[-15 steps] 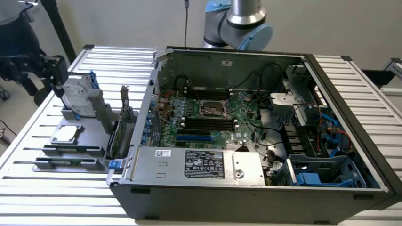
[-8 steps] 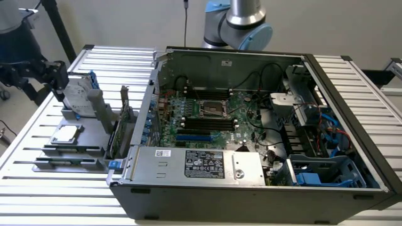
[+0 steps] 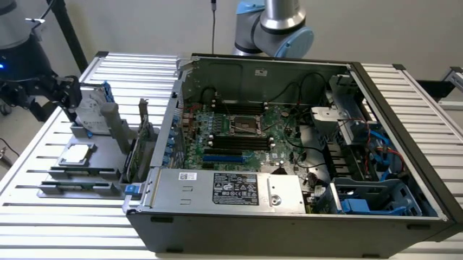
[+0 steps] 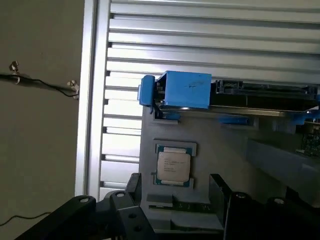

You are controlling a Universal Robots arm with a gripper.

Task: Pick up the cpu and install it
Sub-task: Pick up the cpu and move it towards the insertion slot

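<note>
The cpu is a small square chip with a silver-grey top, lying flat in a recess of the grey parts holder at the exterior view's left, beside the open computer case. In the wrist view the cpu lies in its recess just beyond my black fingers. My gripper is open, its jaws wide apart with nothing between them. In the exterior view my gripper hangs above the far end of the holder, higher than the cpu and apart from it. The motherboard's empty socket sits mid-case.
A silver hard drive with blue rails stands on edge in the holder just past the cpu. Thin cards stand between the holder and the case wall. The slatted metal table extends around the holder. Cables and drive bays fill the case's right side.
</note>
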